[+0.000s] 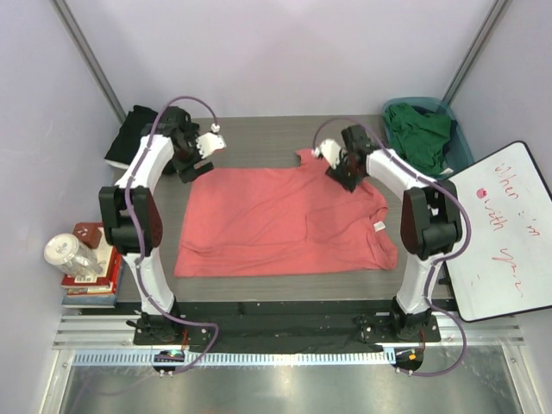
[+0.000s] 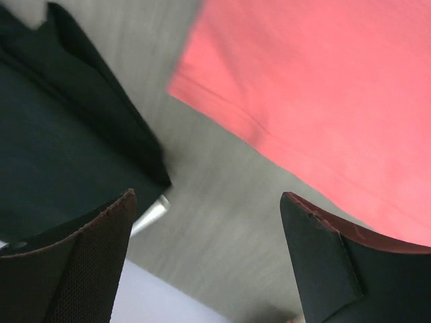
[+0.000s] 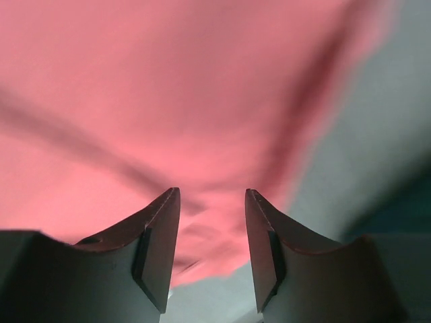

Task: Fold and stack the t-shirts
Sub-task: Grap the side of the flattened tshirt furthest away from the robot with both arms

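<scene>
Coral-pink cotton short-sleeved t-shirt (image 1: 276, 220) lying spread and roughly flat at the middle of the grey wood-grain table (image 1: 259, 138), its small white tag (image 1: 378, 226) near the right edge and shallow wrinkles across the cloth. The folds proper appear not yet begun; the step in hand is judged to be the laying-out of this shirt.

The left gripper (image 1: 191, 164) hangs just off the shirt's far-left corner, jaws wide apart and empty, with bare table beneath them. The right gripper (image 1: 338, 168) sits over the far-right part near the collar, jaws parted above the cloth and gripping nothing; its wrist view is blurred.

The next move probably calls for each gripper to pinch a far corner or sleeve and carry it over the body.

A black cotton t-shirt (image 1: 134, 134) lies folded at the table's far-left corner, just beside the left gripper, where an outward reach could snag it. A dark green t-shirt (image 1: 418, 129) lies bunched in the teal plastic basket (image 1: 459, 147) at far right. A white marker board (image 1: 504, 233) leans to the right; a jar on stacked books (image 1: 82, 259) stands to the left, clear of the cloth.
</scene>
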`<state>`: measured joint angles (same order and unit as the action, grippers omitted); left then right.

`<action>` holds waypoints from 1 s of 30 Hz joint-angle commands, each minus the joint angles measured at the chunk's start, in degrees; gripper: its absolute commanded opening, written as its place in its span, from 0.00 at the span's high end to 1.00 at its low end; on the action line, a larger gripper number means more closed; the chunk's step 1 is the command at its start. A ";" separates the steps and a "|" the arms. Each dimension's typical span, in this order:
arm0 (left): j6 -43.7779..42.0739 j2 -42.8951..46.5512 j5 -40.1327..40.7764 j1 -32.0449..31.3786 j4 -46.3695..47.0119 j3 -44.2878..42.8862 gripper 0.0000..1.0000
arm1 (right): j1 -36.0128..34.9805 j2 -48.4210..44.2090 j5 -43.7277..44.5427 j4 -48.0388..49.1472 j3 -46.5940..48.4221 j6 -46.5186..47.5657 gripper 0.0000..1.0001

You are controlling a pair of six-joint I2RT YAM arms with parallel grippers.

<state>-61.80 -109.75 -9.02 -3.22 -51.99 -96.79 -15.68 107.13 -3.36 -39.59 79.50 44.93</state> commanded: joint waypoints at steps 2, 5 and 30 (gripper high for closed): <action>8.62 -10.90 0.84 -0.03 2.86 -11.21 0.12 | 3.28 8.96 8.62 11.98 16.45 -11.00 0.51; 8.45 -14.69 1.54 -0.55 3.12 -14.21 0.12 | 4.26 15.46 9.06 12.70 23.92 -10.91 0.50; 7.57 -20.67 7.70 -5.83 7.43 -13.16 0.11 | 3.38 27.34 -0.86 18.06 41.26 -15.84 0.51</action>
<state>-54.41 -130.37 -2.48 -8.54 -46.04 -108.95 -11.79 138.26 -1.85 -23.88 120.03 30.85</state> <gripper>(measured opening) 0.887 0.495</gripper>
